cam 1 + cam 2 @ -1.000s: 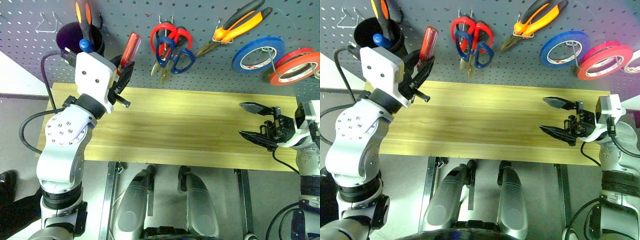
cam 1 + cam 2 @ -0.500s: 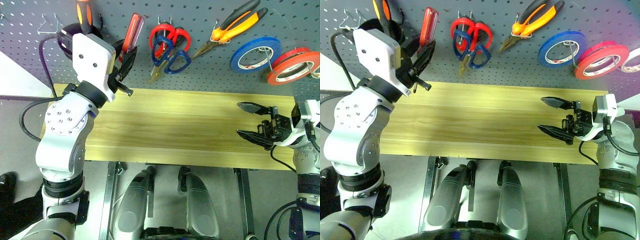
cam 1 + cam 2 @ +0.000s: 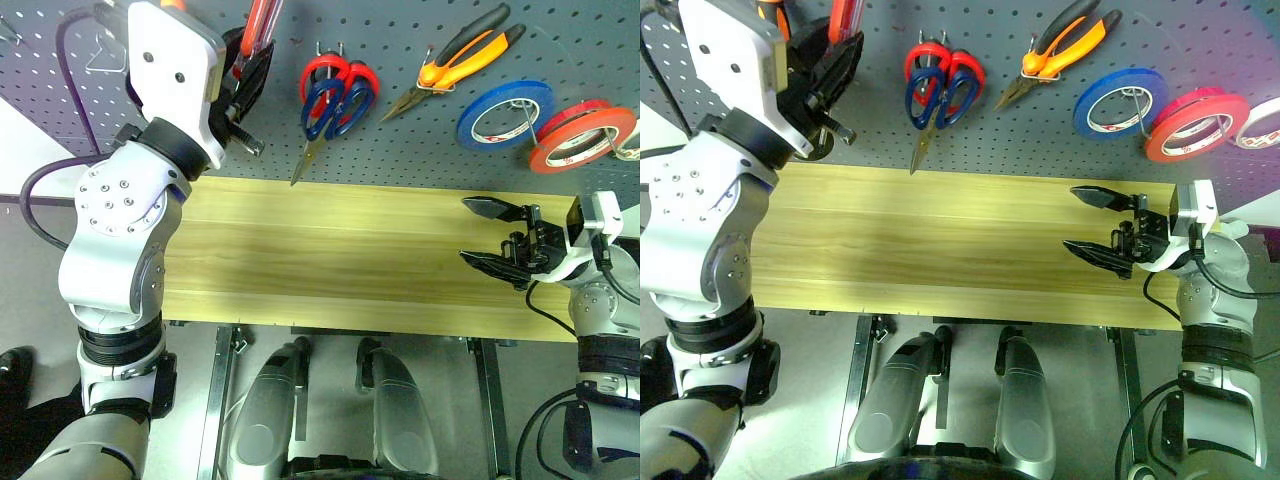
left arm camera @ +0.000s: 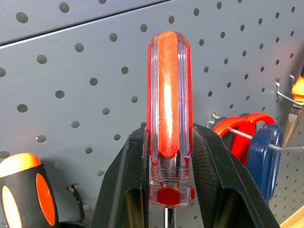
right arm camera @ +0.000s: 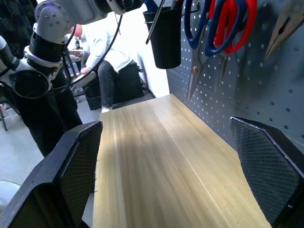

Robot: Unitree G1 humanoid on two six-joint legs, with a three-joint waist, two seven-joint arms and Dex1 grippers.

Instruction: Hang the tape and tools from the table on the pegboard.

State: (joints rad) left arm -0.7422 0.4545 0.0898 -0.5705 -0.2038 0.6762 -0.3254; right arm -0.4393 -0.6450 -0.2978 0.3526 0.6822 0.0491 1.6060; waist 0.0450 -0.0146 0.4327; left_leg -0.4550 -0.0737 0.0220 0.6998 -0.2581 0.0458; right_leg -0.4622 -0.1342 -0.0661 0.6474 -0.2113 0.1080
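The left gripper (image 4: 168,190) has risen, jaws clamping the red-handled screwdriver (image 4: 168,114); right gripper (image 3: 495,238) jaws gape empty.

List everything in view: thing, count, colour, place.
table: 1, light yellowish wood, below the pegboard
pegboard: 1, dark grey, behind the table
red-handled screwdriver: 1, red, in left gripper at the pegboard
scissors: 2 pairs, red and dark blue, hung together
pliers: 1, orange-black, hung right of scissors
blue tape: 1, hung
red-orange tape: 1, hung, far right
cup: 1, black, on the pegboard
person: 1, white top, seated beyond the table
left gripper: shut on screwdriver
right gripper: open, over table
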